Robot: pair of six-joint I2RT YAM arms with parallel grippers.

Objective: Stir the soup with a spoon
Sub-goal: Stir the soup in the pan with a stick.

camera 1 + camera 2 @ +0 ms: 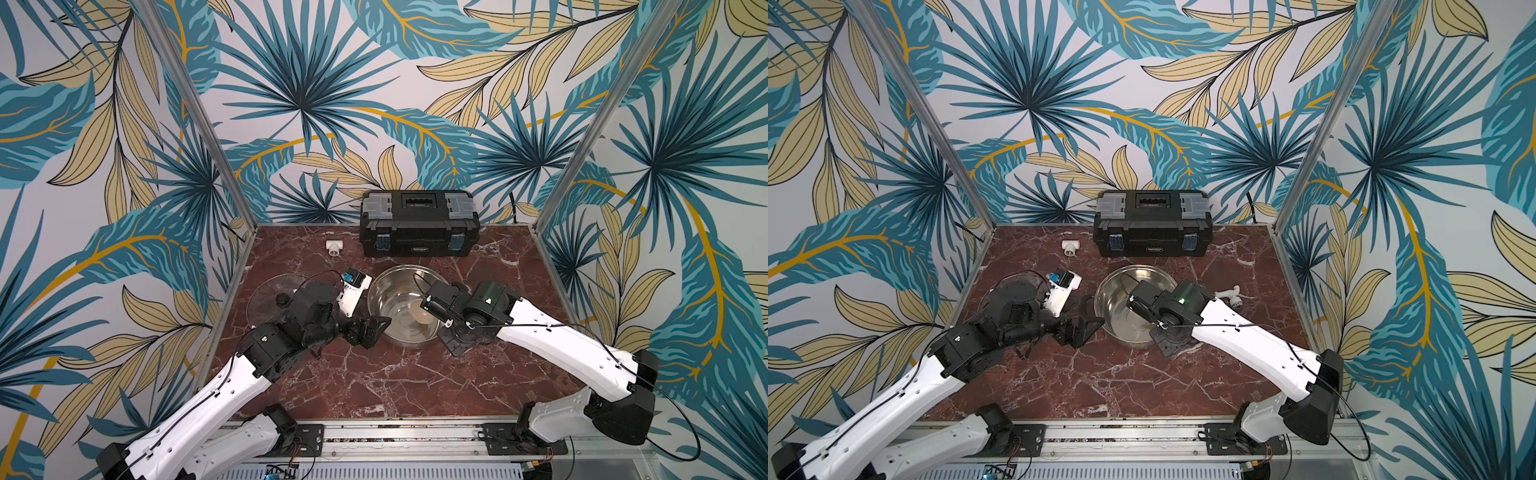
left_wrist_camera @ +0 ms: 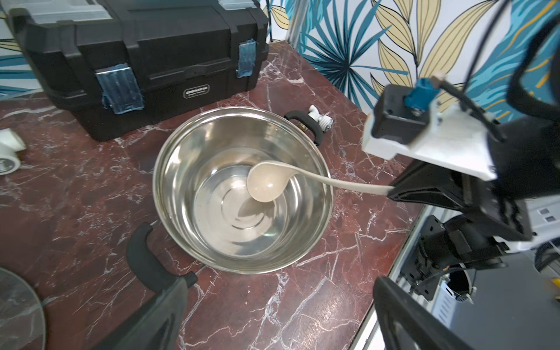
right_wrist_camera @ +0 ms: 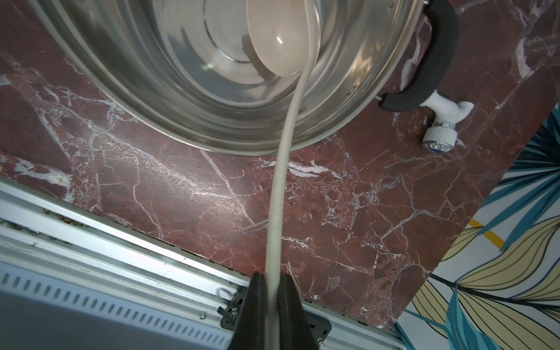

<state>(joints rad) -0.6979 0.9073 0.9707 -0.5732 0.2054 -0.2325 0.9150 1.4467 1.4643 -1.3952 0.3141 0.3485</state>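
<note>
A steel pot (image 2: pixel 163 169) with black side handles stands mid-table in both top views (image 1: pixel 376 286) (image 1: pixel 1108 286); there is no liquid in it. The spoon (image 2: pixel 265 183), a cream ladle, has its bowl down inside the pot and its long handle (image 3: pixel 281 169) crossing the rim. My right gripper (image 3: pixel 272 281) is shut on the handle's end, also seen in the left wrist view (image 2: pixel 394 191). My left gripper (image 2: pixel 281 281) is open and holds nothing, high over the pot's left side (image 1: pixel 374 328).
A black toolbox (image 1: pixel 419 224) stands at the back behind the pot. A white T-shaped pipe fitting (image 1: pixel 333 247) lies to its left. A glass lid (image 1: pixel 274 299) lies under my left arm. A white tap fitting (image 1: pixel 1233 297) lies right of the pot, by its far handle.
</note>
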